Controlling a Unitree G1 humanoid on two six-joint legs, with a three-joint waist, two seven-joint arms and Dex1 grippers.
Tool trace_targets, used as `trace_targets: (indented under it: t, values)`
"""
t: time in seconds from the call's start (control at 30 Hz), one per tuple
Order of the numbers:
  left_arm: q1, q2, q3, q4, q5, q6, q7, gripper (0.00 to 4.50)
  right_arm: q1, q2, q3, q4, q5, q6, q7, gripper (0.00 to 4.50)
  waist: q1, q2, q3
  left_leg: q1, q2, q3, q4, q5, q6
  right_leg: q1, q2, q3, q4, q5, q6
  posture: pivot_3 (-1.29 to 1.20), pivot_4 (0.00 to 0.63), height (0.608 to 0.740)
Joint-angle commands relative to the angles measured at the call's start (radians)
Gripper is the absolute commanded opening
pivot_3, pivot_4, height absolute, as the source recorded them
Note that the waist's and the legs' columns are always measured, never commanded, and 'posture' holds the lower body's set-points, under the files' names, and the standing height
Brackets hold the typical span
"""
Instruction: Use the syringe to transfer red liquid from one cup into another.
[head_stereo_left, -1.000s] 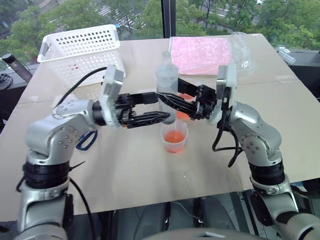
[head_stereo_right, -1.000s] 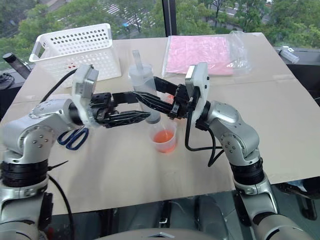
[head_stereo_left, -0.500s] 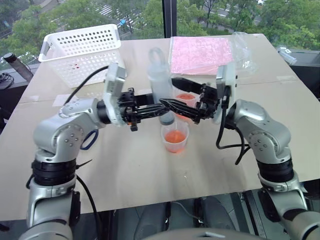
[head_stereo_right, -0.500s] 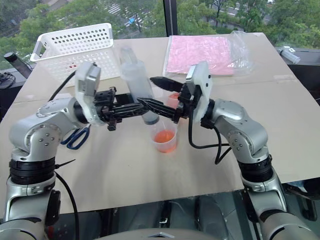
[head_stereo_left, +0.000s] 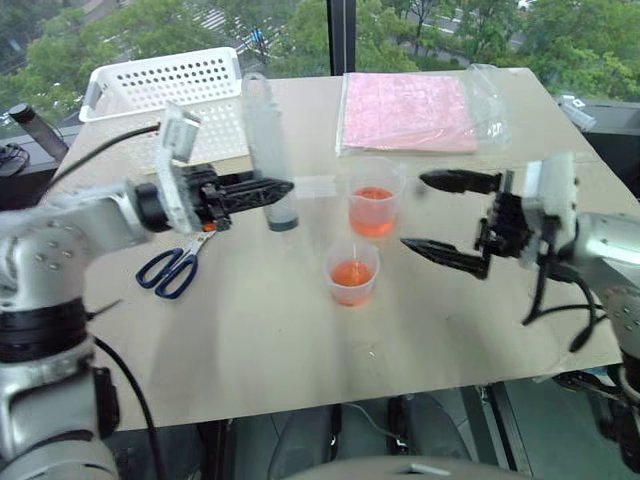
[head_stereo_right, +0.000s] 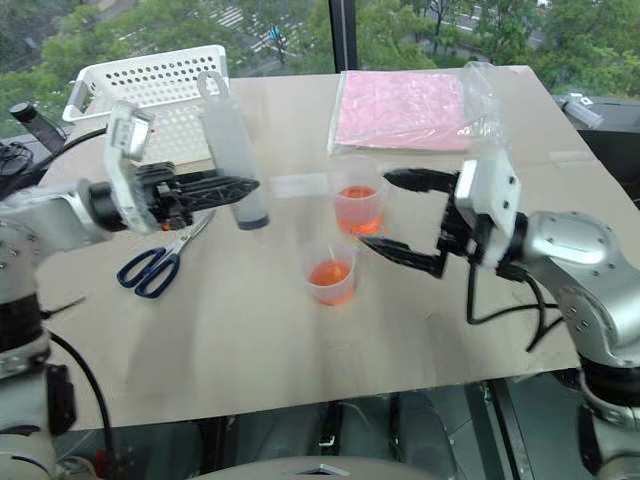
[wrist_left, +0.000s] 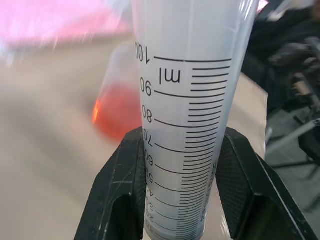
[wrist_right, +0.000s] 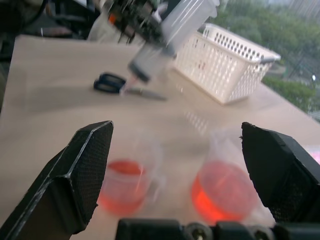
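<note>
The left gripper (head_stereo_left: 262, 190) clasped the syringe (head_stereo_left: 268, 152) nearly upright, well left of the taller cup (head_stereo_left: 374, 198), while the right gripper (head_stereo_left: 448, 218) hung spread wide, empty, beside the cup's right.

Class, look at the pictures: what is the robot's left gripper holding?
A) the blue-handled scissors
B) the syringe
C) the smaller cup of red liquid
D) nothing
B: the left gripper is clamped on the barrel of the syringe, held upright above the table, while the blue-handled scissors lie flat and the smaller cup stands untouched.
</note>
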Motion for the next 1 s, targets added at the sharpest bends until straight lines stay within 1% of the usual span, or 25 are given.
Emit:
trace_targets:
  t: [0.03, 0.07, 0.1, 0.23, 0.4, 0.5, 0.57, 0.63, 0.67, 0.7, 0.73, 0.77, 0.8, 0.87, 0.93, 0.97, 1.0]
  values:
    - [-0.048, 0.065, -0.169, 0.02, 0.08, 0.066, -0.074, 1.31, 0.056, -0.015, -0.07, -0.082, 0.02, -0.043, -0.006, 4.37, -0.001, 0.0, 0.0, 0.0, 0.0, 0.0, 0.0, 0.0, 0.0, 0.0, 0.0, 0.0, 0.0, 0.0, 0.0, 0.0, 0.15, 0.74]
    - [-0.071, 0.081, -0.248, 0.017, 0.138, 0.077, -0.059, 1.31, 0.08, -0.024, -0.078, -0.092, 0.009, -0.051, -0.001, 4.37, 0.0, 0.0, 0.0, 0.001, 0.0, 0.001, 0.0, 0.0, 0.0, 0.0, 0.0, 0.001, 0.0, 0.0, 0.0, 0.0, 0.15, 0.74]
    - [-0.096, 0.074, -0.3, 0.03, 0.168, 0.092, -0.055, 1.31, 0.104, -0.027, -0.089, -0.103, 0.004, -0.056, -0.004, 4.37, 0.002, 0.0, 0.0, 0.001, 0.0, 0.001, 0.0, 0.0, 0.0, 0.001, 0.0, 0.001, 0.0, 0.0, 0.0, 0.0, 0.15, 0.74]
    - [-0.166, 0.007, -0.457, 0.141, 0.285, 0.097, -0.066, 1.31, 0.196, -0.027, -0.134, -0.153, 0.008, -0.057, -0.043, 4.37, 0.01, -0.001, 0.0, 0.0, 0.0, 0.001, 0.002, 0.001, -0.002, 0.001, 0.002, 0.0, 0.0, 0.0, 0.0, 0.0, 0.15, 0.74]
    - [-0.241, -0.064, -0.553, 0.36, 0.46, -0.029, -0.095, 1.31, 0.228, -0.029, -0.136, -0.196, 0.008, -0.043, -0.102, 4.37, 0.004, -0.001, 0.001, -0.001, 0.0, 0.001, 0.002, 0.002, -0.003, 0.0, 0.001, 0.001, 0.0, 0.0, 0.0, 0.0, 0.15, 0.74]
    - [-0.253, -0.102, -0.62, 0.433, 0.562, -0.137, -0.132, 1.31, 0.228, -0.028, -0.126, -0.198, 0.003, -0.043, -0.128, 4.37, 0.005, -0.001, 0.001, -0.001, 0.0, 0.001, 0.002, 0.002, -0.003, 0.0, 0.001, 0.001, 0.0, 0.0, 0.0, 0.0, 0.15, 0.74]
    - [-0.251, -0.124, -0.639, 0.475, 0.614, -0.194, -0.151, 1.31, 0.228, -0.024, -0.112, -0.194, -0.01, -0.05, -0.141, 4.37, 0.008, 0.0, -0.001, 0.0, 0.0, 0.001, 0.002, 0.002, -0.003, 0.001, 0.001, 0.001, 0.0, 0.0, 0.0, 0.0, 0.15, 0.74]
    - [-0.242, -0.13, -0.652, 0.493, 0.656, -0.234, -0.172, 2.33, 0.229, -0.023, -0.102, -0.194, -0.015, -0.053, -0.149, 4.5, 0.01, 0.0, -0.001, 0.0, 0.0, 0.001, 0.002, 0.002, -0.003, 0.001, 0.0, 0.001, 0.001, 0.0, 0.0, 0.0, 0.15, 0.74]
    - [-0.237, -0.126, -0.656, 0.489, 0.665, -0.234, -0.191, 2.57, 0.23, -0.023, -0.101, -0.194, -0.013, -0.053, -0.152, 4.5, 0.009, 0.0, -0.001, 0.001, 0.0, 0.001, 0.002, 0.002, -0.003, 0.001, 0.0, 0.001, 0.001, 0.0, 0.0, 0.0, 0.15, 0.74]
    - [-0.233, -0.127, -0.635, 0.478, 0.661, -0.219, -0.189, 3.17, 0.229, -0.025, -0.101, -0.196, -0.009, -0.051, -0.154, 4.5, 0.007, 0.0, -0.001, 0.0, 0.0, 0.001, 0.002, 0.002, -0.003, 0.001, 0.0, 0.001, 0.001, 0.0, 0.0, 0.0, 0.15, 0.74]
    - [-0.232, -0.129, -0.608, 0.466, 0.655, -0.199, -0.183, 3.54, 0.226, -0.027, -0.102, -0.196, -0.006, -0.05, -0.155, 4.5, 0.007, 0.0, -0.001, 0.0, 0.0, 0.001, 0.002, 0.002, -0.003, 0.001, 0.0, 0.001, 0.001, 0.0, 0.0, 0.0, 0.15, 0.74]
    - [-0.232, -0.13, -0.563, 0.456, 0.641, -0.171, -0.163, 4.05, 0.22, -0.03, -0.104, -0.195, -0.001, -0.047, -0.157, 4.5, 0.007, 0.0, -0.001, 0.0, 0.0, 0.001, 0.002, 0.002, -0.003, 0.001, 0.0, 0.001, 0.001, 0.0, 0.0, 0.0, 0.15, 0.74]
    - [-0.229, -0.125, -0.519, 0.437, 0.626, -0.143, -0.151, 4.45, 0.217, -0.034, -0.108, -0.196, 0.004, -0.046, -0.158, 4.5, 0.006, 0.0, -0.001, 0.0, 0.0, 0.001, 0.002, 0.001, -0.002, 0.001, 0.0, 0.001, 0.001, 0.0, 0.0, 0.0, 0.15, 0.74]
    - [-0.21, -0.082, -0.409, 0.365, 0.563, -0.069, -0.159, 4.45, 0.208, -0.036, -0.122, -0.199, 0.027, -0.036, -0.167, 4.5, -0.002, -0.001, 0.0, 0.0, 0.0, 0.001, 0.003, 0.0, 0.0, 0.001, 0.0, 0.001, 0.001, 0.0, 0.0, 0.0, 0.15, 0.74]
    - [-0.154, -0.041, -0.287, 0.263, 0.505, -0.047, -0.167, 4.45, 0.21, -0.041, -0.135, -0.203, 0.043, -0.037, -0.166, 4.5, -0.006, -0.003, 0.001, -0.001, 0.001, 0.001, 0.003, 0.0, 0.0, -0.001, 0.0, 0.001, 0.001, 0.0, 0.0, 0.0, 0.15, 0.74]
    - [-0.101, -0.043, -0.193, 0.202, 0.472, -0.089, -0.165, 4.45, 0.212, -0.048, -0.142, -0.204, 0.054, -0.036, -0.162, 4.5, -0.005, -0.003, 0.001, -0.001, 0.002, 0.001, 0.002, 0.002, -0.003, -0.001, 0.0, 0.001, 0.001, 0.0, 0.0, 0.0, 0.15, 0.74]
    - [-0.061, -0.049, -0.127, 0.156, 0.449, -0.118, -0.16, 4.45, 0.215, -0.053, -0.148, -0.203, 0.062, -0.036, -0.158, 4.5, -0.003, -0.003, 0.001, -0.001, 0.002, 0.001, 0.002, 0.002, -0.003, -0.001, 0.0, 0.001, 0.0, 0.0, 0.0, 0.0, 0.15, 0.74]
